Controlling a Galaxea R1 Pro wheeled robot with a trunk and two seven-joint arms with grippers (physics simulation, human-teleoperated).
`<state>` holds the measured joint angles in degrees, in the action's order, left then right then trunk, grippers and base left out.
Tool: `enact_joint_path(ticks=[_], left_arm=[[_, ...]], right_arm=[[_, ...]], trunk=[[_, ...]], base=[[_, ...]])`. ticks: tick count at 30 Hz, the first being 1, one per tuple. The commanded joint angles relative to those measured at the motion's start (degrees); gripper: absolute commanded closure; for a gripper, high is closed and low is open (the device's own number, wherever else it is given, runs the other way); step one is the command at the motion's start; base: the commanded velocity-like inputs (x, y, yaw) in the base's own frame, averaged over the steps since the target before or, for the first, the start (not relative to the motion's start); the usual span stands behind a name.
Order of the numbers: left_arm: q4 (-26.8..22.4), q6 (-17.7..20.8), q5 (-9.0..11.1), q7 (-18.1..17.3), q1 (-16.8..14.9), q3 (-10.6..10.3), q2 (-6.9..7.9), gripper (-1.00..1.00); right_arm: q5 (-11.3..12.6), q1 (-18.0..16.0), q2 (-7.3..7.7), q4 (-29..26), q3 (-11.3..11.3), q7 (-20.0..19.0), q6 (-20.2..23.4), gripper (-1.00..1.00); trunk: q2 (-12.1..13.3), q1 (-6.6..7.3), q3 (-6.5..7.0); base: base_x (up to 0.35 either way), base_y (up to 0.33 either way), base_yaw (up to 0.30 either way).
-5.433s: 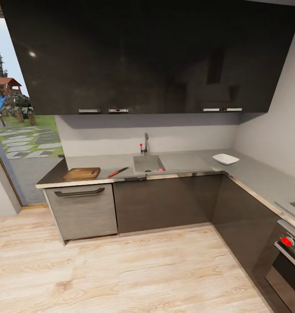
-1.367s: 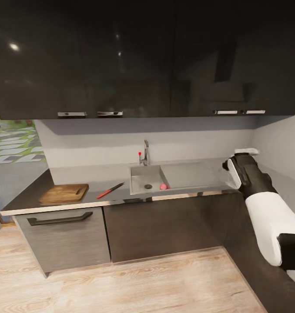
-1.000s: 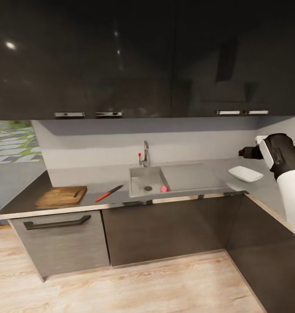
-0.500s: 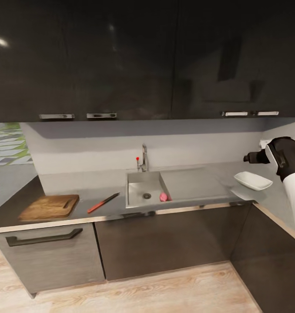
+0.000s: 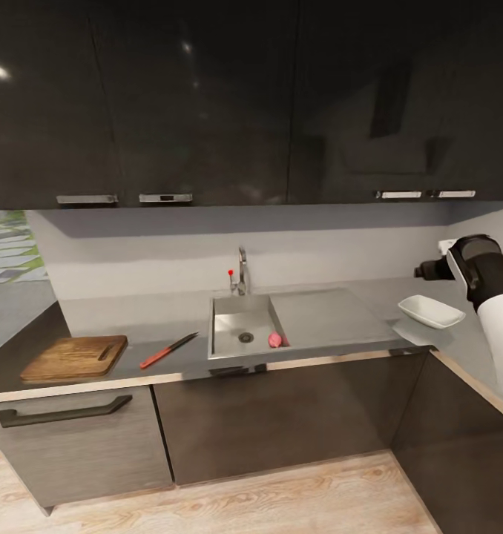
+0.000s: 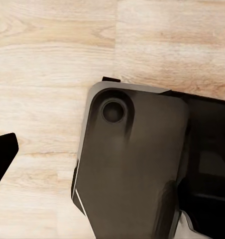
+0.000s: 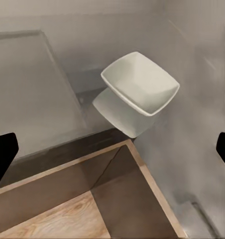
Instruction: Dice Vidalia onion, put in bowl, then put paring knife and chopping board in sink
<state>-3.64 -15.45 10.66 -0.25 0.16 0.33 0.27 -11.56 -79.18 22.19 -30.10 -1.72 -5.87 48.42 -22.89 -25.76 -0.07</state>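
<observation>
Right gripper (image 5: 427, 271) barely shifted above bowl (image 5: 430, 311), onion (image 5: 274, 340) unmoved in sink (image 5: 240, 306)

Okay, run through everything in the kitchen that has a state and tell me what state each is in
Pinkish Vidalia onion: whole, in the grey steel sink.
Red-handled paring knife: flat on the grey countertop.
Brown wooden chopping board: flat, bare.
Shallow white bowl: upright, empty.
Right gripper: open.

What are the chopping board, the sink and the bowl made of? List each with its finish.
Chopping board: looks like wood, brown with visible grain, matte.
Sink: seemingly steel, grey with a dull brushed sheen.
Bowl: smooth plain white, perhaps ceramic or plastic; unclear.
</observation>
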Motion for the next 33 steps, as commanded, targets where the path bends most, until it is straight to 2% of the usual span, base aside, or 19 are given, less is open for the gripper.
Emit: enact_joint_path(ticks=[1, 8, 19, 23, 33], left_arm=[[0.0, -0.11, 0.24, -0.02, 0.02, 0.01, -0.01, -1.0], [0.03, -0.11, 0.24, -0.02, 0.02, 0.02, -0.01, -1.0], [0.03, -0.11, 0.24, -0.03, 0.02, 0.0, -0.01, -1.0], [0.03, -0.11, 0.24, -0.01, 0.02, -0.02, -0.01, -1.0], [0.03, -0.11, 0.24, -0.06, 0.02, -0.06, -0.03, -1.0]], right_arm=[[-0.96, -0.01, -0.06, -0.28, -0.42, -0.25, 0.31, -1.0], [-3.18, -0.01, 0.51, -0.92, -0.56, 2.0, 0.36, -1.0], [-3.29, -0.01, 1.11, -1.1, -0.49, 2.44, 0.45, -1.0], [-3.29, -0.01, 1.82, -1.04, -0.48, 2.45, 0.45, -1.0], [-3.29, -0.01, 2.07, -0.99, -0.41, 2.45, 0.45, -1.0]], trunk=[[-0.03, -0.02, -0.02], [-0.03, -0.02, -0.02], [-0.03, -0.02, 0.02], [-0.03, -0.02, 0.16], [-0.03, -0.02, 0.66]], base=[[0.0, 0.0, 0.0], [0.0, 0.0, 0.0], [0.0, 0.0, -0.017], [0.0, 0.0, -0.151], [0.0, 0.069, -0.218]])
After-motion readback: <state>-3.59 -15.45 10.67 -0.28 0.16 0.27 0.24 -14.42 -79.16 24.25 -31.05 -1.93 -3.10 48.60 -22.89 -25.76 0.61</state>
